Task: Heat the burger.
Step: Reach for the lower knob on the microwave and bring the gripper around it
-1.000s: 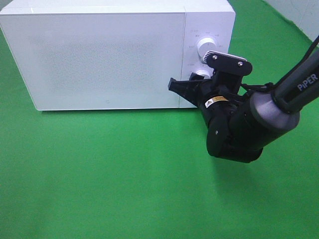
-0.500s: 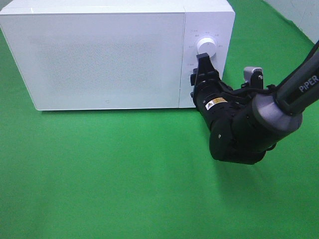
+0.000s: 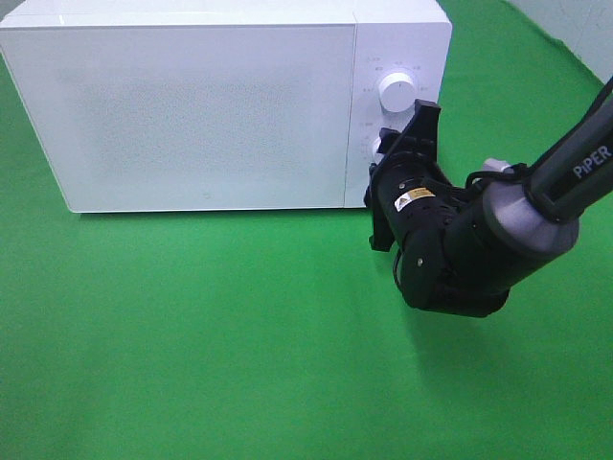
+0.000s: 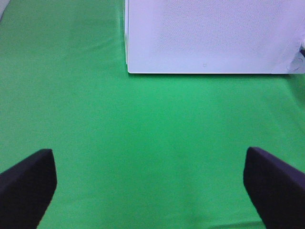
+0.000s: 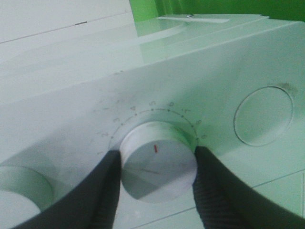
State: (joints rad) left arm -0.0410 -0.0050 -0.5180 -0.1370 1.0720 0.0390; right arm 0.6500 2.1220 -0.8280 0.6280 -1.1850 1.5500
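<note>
While the right gripper (image 3: 395,153) stands at the control panel of the microwave (image 3: 211,115), its jaws are about half closed on the lower knob (image 5: 157,167), one finger (image 5: 107,191) pressed to each side of it. The burger shows in no view. The door (image 3: 192,105) is shut and its frosted front hides the inside, so the burger is most likely already in the oven. That makes the step in hand setting the timer. The next move calls for a steady twist of the wrist, keeping the grip square so the fingers do not slip off the smooth knob. The left gripper (image 4: 151,183) hangs over the green table (image 3: 192,335) before the microwave's front left corner, jaws spread wide and holding nothing.
</note>
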